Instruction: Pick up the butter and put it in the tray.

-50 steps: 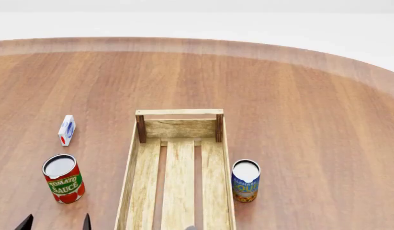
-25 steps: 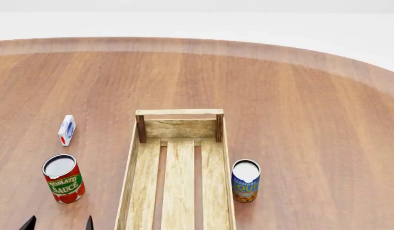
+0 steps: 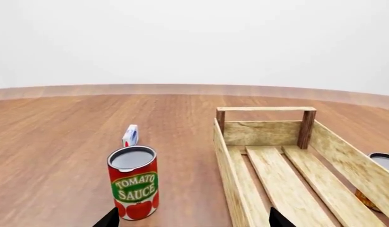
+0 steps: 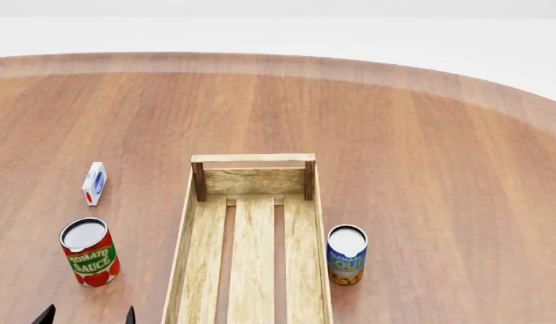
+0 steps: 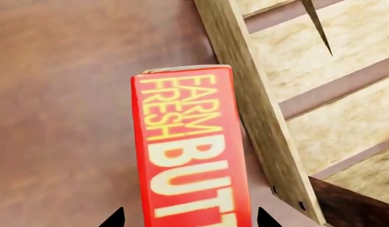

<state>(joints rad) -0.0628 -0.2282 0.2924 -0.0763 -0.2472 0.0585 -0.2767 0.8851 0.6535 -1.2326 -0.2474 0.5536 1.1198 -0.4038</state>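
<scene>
The desk (image 4: 422,135), a broad round-edged wooden top, carried everything in view. The tray (image 4: 180,260) lay lengthwise toward the near edge of the desk, its raised end rail pointed at the far edge, and nothing was seen resting on its slats in the head view or the left wrist view. The task was therefore judged barely begun: the lift, the carry and the placing were all left.

The butter (image 5: 191,156) was shown only by the right wrist view, lying on the bare desk just beside the outer face of one short end wall of the tray; whether carton and wall touched could not be told. It fell outside the head view, so it was judged to lie near the desk's near edge.

A tomato sauce can (image 4: 88,251) stood upright left of the tray, a blue-labelled can (image 4: 347,254) just beside the tray's right wall, and a small white-and-blue carton (image 4: 94,183) farther back on the left.

The right gripper (image 5: 191,218) was spread wide, its two dark tips either side of the butter with gaps visible, nothing grasped. The left gripper (image 3: 191,218) was likewise parted and empty, held near the tomato sauce can.
</scene>
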